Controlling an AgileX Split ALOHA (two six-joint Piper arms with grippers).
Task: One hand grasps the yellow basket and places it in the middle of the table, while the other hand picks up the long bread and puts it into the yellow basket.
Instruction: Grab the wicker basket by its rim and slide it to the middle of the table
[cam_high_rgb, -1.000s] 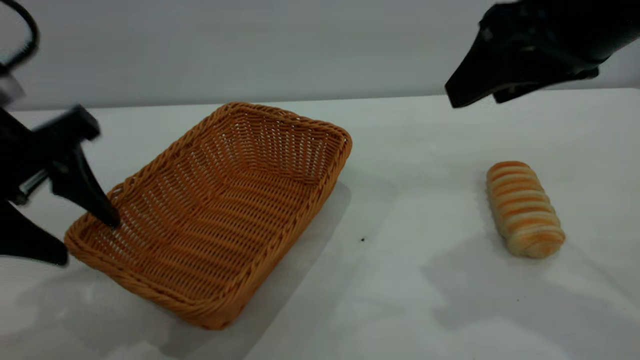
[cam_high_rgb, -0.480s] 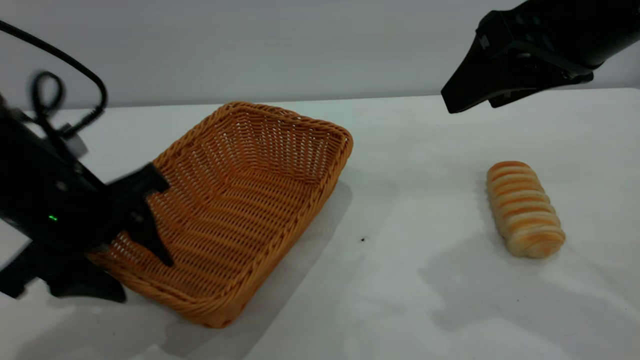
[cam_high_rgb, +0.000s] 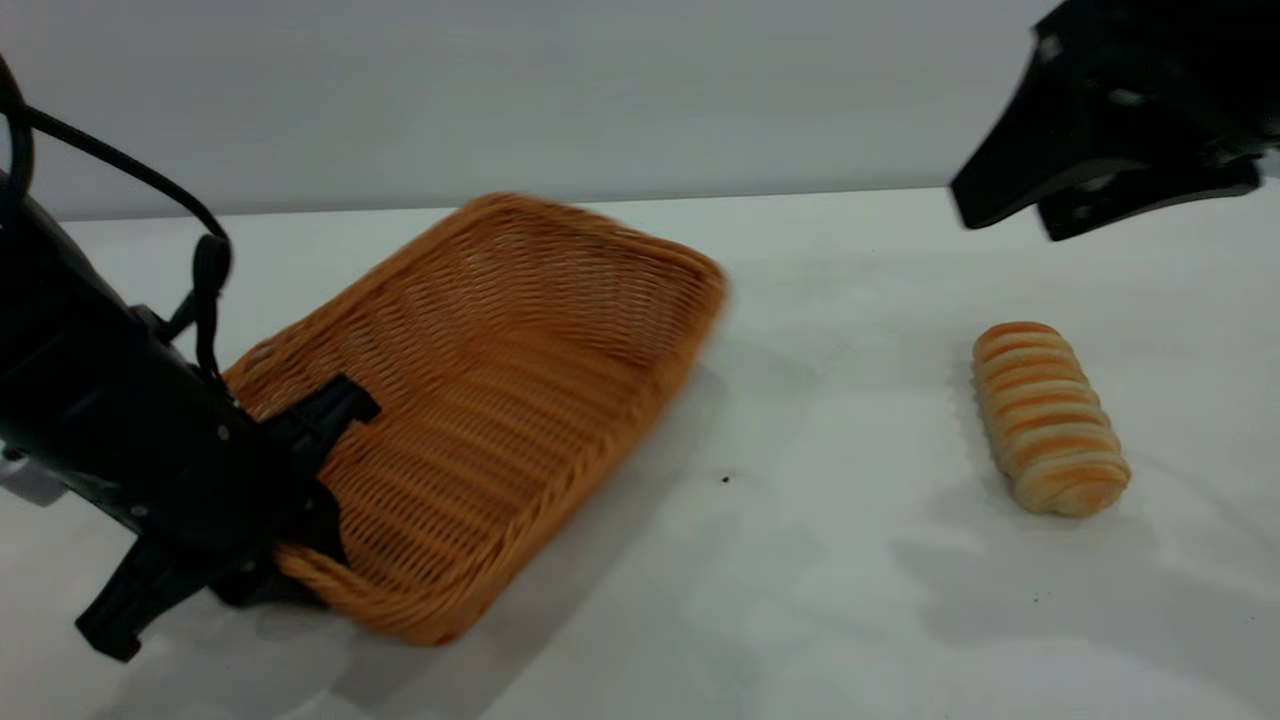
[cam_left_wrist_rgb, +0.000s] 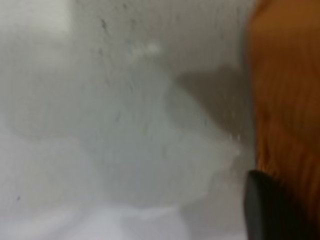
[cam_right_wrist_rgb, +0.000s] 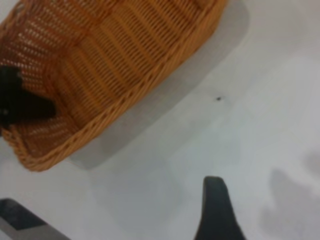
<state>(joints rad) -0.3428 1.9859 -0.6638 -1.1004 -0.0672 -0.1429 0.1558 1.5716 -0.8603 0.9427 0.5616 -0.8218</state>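
The yellow basket (cam_high_rgb: 500, 350) sits left of the table's middle, tilted and blurred with motion. My left gripper (cam_high_rgb: 300, 560) is shut on the rim at the basket's near-left corner, with one finger inside the basket and the other outside it. In the left wrist view the basket (cam_left_wrist_rgb: 287, 100) fills one side beside a dark finger (cam_left_wrist_rgb: 265, 210). The long bread (cam_high_rgb: 1048, 418) lies on the white table (cam_high_rgb: 820, 600) at the right, untouched. My right gripper (cam_high_rgb: 1005, 220) hangs open high above the table's far right, beyond the bread. The right wrist view shows the basket (cam_right_wrist_rgb: 115, 65) and both of the right gripper's fingertips.
A small dark speck (cam_high_rgb: 726, 480) lies on the table between the basket and the bread. The left gripper's finger shows inside the basket in the right wrist view (cam_right_wrist_rgb: 20, 102). A grey wall rises behind the table's far edge.
My left gripper has moved in and closed on the basket's near-left corner. The basket has tilted and shifted slightly to the right. My right gripper has drifted right.
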